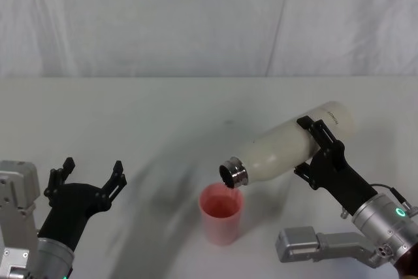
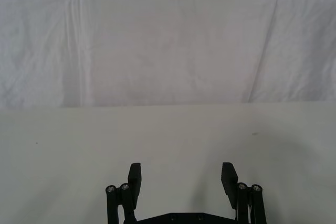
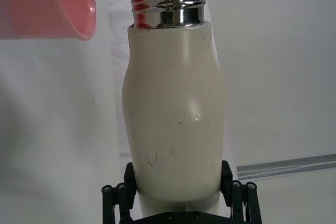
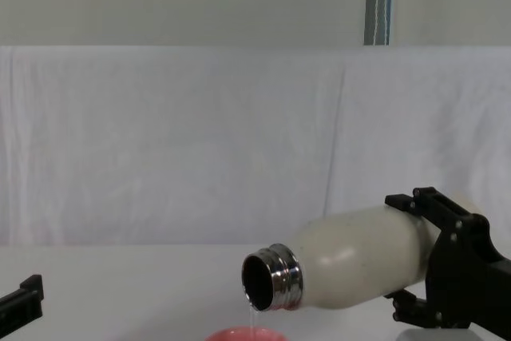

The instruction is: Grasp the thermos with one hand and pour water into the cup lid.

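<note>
- The left gripper (image 2: pixel 181 179) sits at the lower edge of its wrist view — two black blocky fingers (image 2: pixel 134 178) standing well apart, with bare surface showing between them.
- Linkage bars with small round pins flank each finger on the outer side.
- Under and ahead of it lies a pale table (image 2: pixel 168 135), bearing a tiny dark speck or two.
- Behind the table hangs a white cloth backdrop (image 2: pixel 157 45) with soft vertical creases.

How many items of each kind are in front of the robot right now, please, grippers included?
Thermos: 1, tilted, neck over the cup, held by the right gripper.
Cup lid: 1, pink, standing on the table.
Grippers: 2, right gripper on the thermos, left gripper open and idle.
Total: 4
</note>
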